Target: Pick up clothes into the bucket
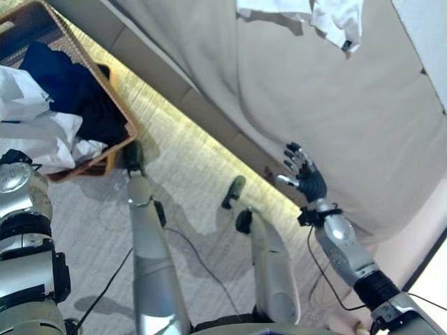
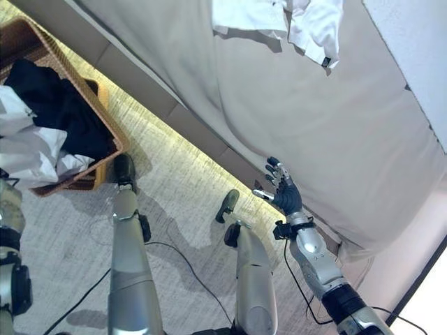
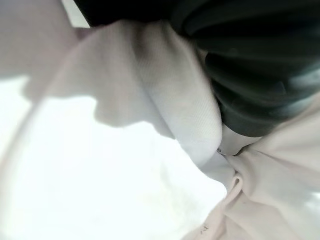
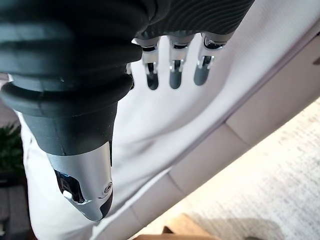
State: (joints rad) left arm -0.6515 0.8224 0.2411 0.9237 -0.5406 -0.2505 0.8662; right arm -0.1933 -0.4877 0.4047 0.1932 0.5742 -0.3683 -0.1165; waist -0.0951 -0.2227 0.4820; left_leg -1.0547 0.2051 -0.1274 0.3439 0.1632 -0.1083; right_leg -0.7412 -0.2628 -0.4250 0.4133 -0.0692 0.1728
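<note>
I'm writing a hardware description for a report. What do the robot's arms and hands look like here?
Both arms are smooth silver-grey shells with black joint bands. The right hand has slim silver fingers with dark tips and a silver thumb; a dark ribbed cover wraps its back and wrist. The left hand shows the same dark ribbed cover, pressed among white cloth.

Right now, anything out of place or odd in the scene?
Yes: one white garment lies crumpled on the light bed sheet, outside the brown wicker basket, which holds dark and white clothes. The right hand hovers open, holding nothing.
</note>
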